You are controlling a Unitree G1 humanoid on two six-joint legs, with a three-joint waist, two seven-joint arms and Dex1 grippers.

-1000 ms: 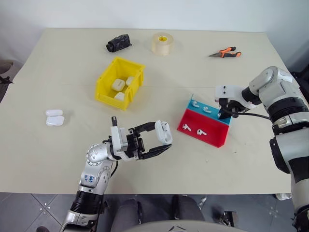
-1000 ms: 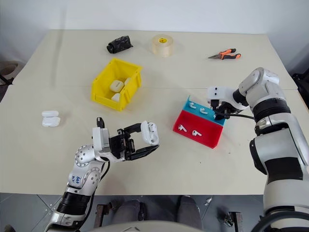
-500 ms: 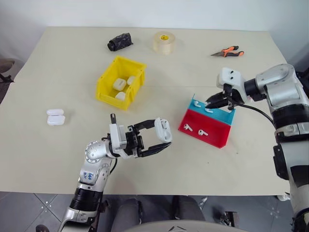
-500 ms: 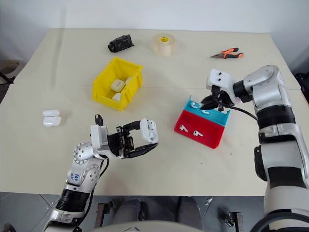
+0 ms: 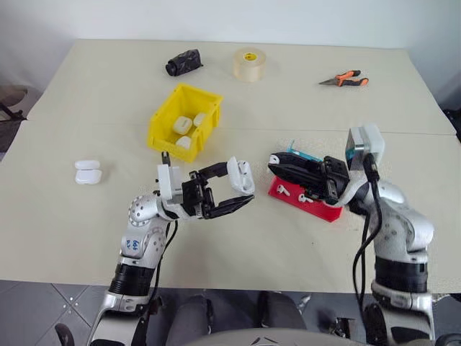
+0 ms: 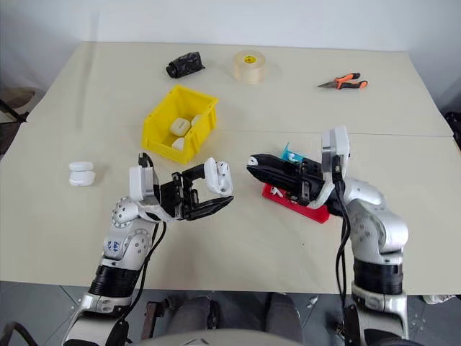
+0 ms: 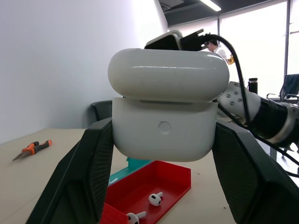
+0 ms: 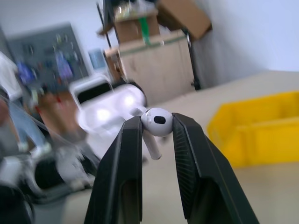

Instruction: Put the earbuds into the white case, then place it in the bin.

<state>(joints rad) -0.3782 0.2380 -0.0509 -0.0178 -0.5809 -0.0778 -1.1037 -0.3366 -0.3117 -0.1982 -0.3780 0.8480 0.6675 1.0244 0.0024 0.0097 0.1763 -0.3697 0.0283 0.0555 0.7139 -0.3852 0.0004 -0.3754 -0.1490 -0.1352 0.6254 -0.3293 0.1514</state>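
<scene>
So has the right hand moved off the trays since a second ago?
Yes. The right hand has swung from the trays' far side toward the left hand's white case.

Glossy smooth white plastic earbud case (image 7: 163,112); glossy white earbud (image 8: 156,123); bright yellow plastic bin (image 5: 167,121), apparently semi-gloss; matt beige tabletop (image 5: 302,108); ribbed black end effector fingers (image 8: 191,163).

case (image 7: 164,112): glossy white | earbud (image 8: 156,122): white | bin (image 5: 164,130): yellow | tray (image 7: 154,182): red, teal | pliers (image 5: 344,78): orange-black
</scene>
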